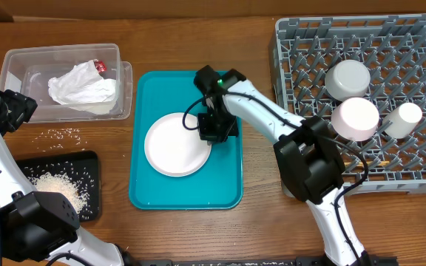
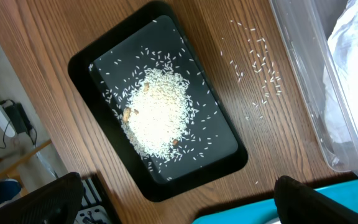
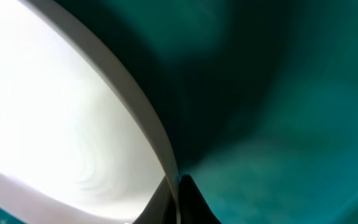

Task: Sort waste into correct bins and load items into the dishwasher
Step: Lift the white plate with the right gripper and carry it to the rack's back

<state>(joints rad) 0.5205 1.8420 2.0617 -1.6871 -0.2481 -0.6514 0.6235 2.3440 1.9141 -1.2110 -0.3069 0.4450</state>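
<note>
White plate [image 1: 172, 148]: round, lying flat on the teal tray [image 1: 154, 193], towards the tray's middle and left of its centre line.
Right gripper [image 1: 211, 131]: down at the plate's right edge. In the wrist view its two dark fingertips [image 3: 196, 210] stand close together with the plate's pale rim running between them, so the jaws are nearly closed and pinch that rim.
Grey rack [image 1: 293, 46]: square lattice of pegs at the table's far right corner, well apart from the plate.
Rack contents: a grey-green bowl [image 1: 347, 79], a small white bowl [image 1: 355, 118] with a pinkish tint just below it, and a white cup [image 1: 404, 120] just right of that bowl. The two bowls meet in the overhead view.
Clear tub [image 1: 19, 60]: at the far left, just beside the teal tray's upper left corner.
Tub contents: a crumpled white napkin [image 1: 82, 87] with a small red scrap [image 1: 100, 67] at its upper right.
Black tray [image 1: 89, 164]: shallow, near the left front, below the tub. A heap of rice [image 1: 54, 188] sits in its middle, with stray grains spread over its floor.
Loose grains [image 1: 65, 134]: scattered on the wooden table [image 1: 257, 199] between the tub and the black tray.
Left gripper [image 2: 178, 193]: above the black tray's far end. Its two dark fingers [image 2: 316, 199] sit at opposite lower corners of the wrist view, spread wide and holding nothing.
</note>
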